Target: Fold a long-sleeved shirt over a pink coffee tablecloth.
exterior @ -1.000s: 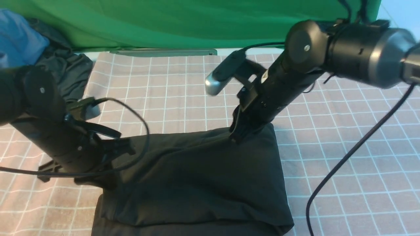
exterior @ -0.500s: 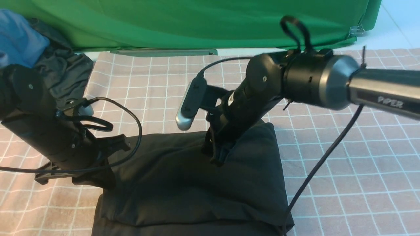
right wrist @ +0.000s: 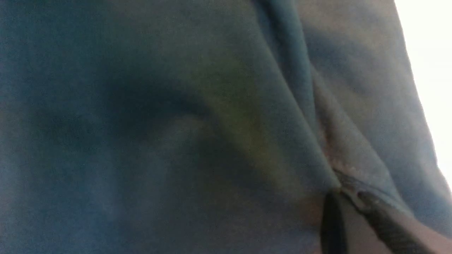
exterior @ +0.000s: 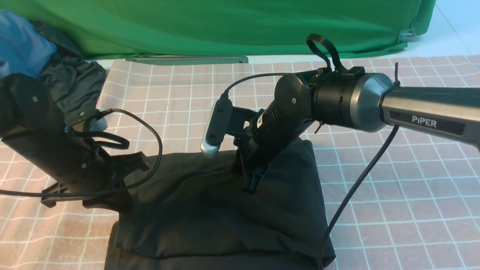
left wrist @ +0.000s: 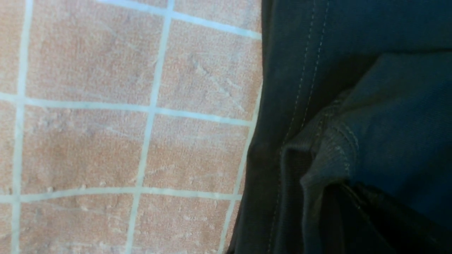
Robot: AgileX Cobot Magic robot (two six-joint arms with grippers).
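Note:
The black long-sleeved shirt [exterior: 210,217] lies partly folded on the pink coffee tablecloth [exterior: 393,180], near the front edge. My right gripper [exterior: 250,185] is shut on a pinched ridge of the shirt's upper layer, just in from the far edge. The right wrist view shows shirt fabric [right wrist: 141,123] gathered into the gripper [right wrist: 340,197]. My left gripper [exterior: 116,202] is at the shirt's left edge. In the left wrist view, the shirt [left wrist: 353,53] with a ribbed hem runs into the dark gripper [left wrist: 353,211], beside the tablecloth [left wrist: 88,141]. The chest print is hidden.
A green cloth [exterior: 225,26] hangs along the back. A blue garment [exterior: 18,45] and a dark grey garment [exterior: 75,82] lie piled at the far left. The right arm's black cable [exterior: 356,187] trails across the tablecloth right of the shirt.
My right arm has swung left and toward the near side. The left arm has barely shifted.

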